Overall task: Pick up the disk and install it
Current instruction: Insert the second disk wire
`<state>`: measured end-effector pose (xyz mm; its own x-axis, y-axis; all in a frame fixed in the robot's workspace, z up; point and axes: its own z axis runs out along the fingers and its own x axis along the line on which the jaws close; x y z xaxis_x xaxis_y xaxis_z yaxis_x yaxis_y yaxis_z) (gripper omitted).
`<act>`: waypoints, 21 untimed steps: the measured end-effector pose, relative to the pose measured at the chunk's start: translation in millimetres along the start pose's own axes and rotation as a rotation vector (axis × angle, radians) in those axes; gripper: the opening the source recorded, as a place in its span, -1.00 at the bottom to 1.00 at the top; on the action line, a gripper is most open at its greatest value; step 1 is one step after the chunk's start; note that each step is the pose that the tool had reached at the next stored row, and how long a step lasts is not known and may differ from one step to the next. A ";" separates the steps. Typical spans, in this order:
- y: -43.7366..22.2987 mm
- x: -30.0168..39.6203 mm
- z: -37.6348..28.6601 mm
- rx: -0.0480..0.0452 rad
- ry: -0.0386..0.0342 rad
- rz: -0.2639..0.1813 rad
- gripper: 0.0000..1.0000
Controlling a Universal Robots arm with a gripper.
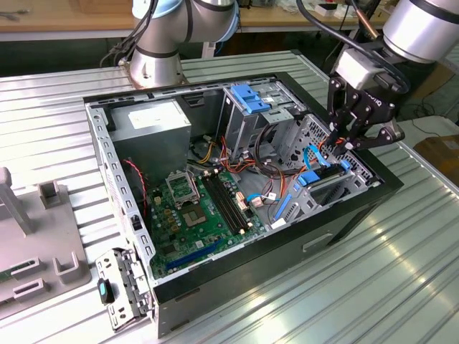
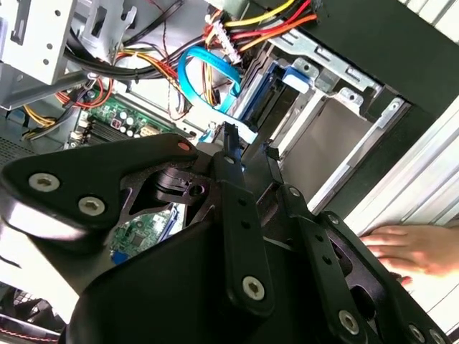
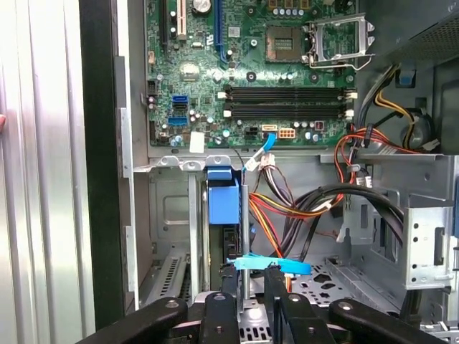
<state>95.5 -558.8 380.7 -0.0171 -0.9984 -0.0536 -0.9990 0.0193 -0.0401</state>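
Observation:
The disk (image 3: 222,197) stands on edge in the drive bay at the front corner of the open computer case (image 1: 337,236). Its blue carrier end faces up, and its blue rails (image 2: 290,75) run down into the slot. On the exterior view's right, my gripper (image 1: 343,143) hangs just above that bay. In both wrist views the gripper (image 3: 250,276) (image 2: 249,147) is open by a narrow gap. Through the gap I see a thin metal bay wall and a blue cable (image 3: 272,265).
The green motherboard (image 1: 201,208) covers part of the case floor. Red, yellow and black cable bundles (image 3: 301,208) run beside the bay, and an upright metal cage with a blue top (image 1: 251,100) stands behind it. A person's hand (image 2: 401,247) rests on the ribbed metal table (image 1: 401,287) beside the case.

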 end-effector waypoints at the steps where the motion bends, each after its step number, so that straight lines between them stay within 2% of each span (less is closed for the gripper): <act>1: -2.9 -0.2 0.1 -0.0002 -0.0002 -0.005 -0.40; 8: -17.5 -2.0 0.8 -0.0016 -0.0012 -0.030 -0.40; 9: -23.9 -2.5 1.1 -0.0021 -0.0015 -0.039 -0.40; 11: -31.8 -2.8 1.4 -0.0031 -0.0024 -0.059 -0.40; 15: -41.8 -3.1 2.3 -0.0066 -0.0047 -0.114 -0.40; 16: -47.2 -3.2 2.4 -0.0069 -0.0047 -0.117 -0.40; 17: -57.4 -3.4 2.9 -0.0070 -0.0049 -0.120 -0.40; 20: -70.9 -3.7 3.4 -0.0074 -0.0051 -0.127 -0.40; 21: -71.0 -3.7 3.4 -0.0073 -0.0051 -0.127 -0.40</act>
<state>166.6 -556.4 380.3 0.1095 -0.9925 -0.0536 -0.9934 -0.1074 -0.0396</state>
